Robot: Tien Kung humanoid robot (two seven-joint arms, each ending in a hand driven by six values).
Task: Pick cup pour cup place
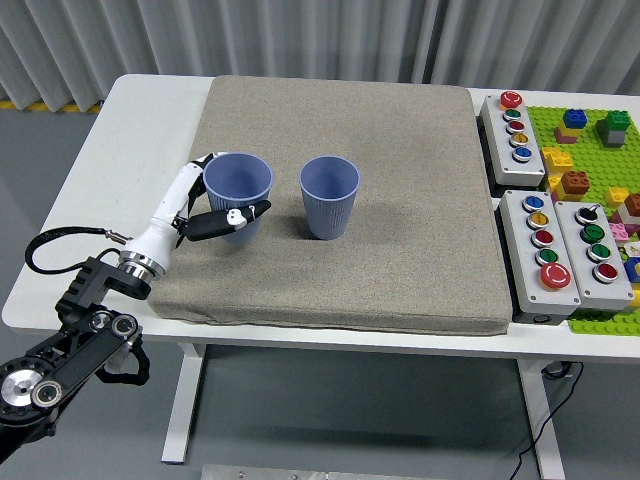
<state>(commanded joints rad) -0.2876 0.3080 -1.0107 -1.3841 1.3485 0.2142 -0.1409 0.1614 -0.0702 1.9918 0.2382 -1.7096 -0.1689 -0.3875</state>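
Two blue ribbed paper cups are on the grey mat [400, 250]. My left hand [215, 205] is shut on the left cup [238, 190], with white-and-black fingers wrapped around its lower wall; the cup is upright and looks raised a little off the mat. The second cup [329, 196] stands upright to its right, about a cup's width away, untouched. Both cups look empty from above. My right hand is out of the picture.
Grey button boxes [515, 125] [565, 250] line the mat's right edge. A green baseplate [600, 150] with several coloured bricks lies at the far right. The white table [120, 170] shows bare left of the mat.
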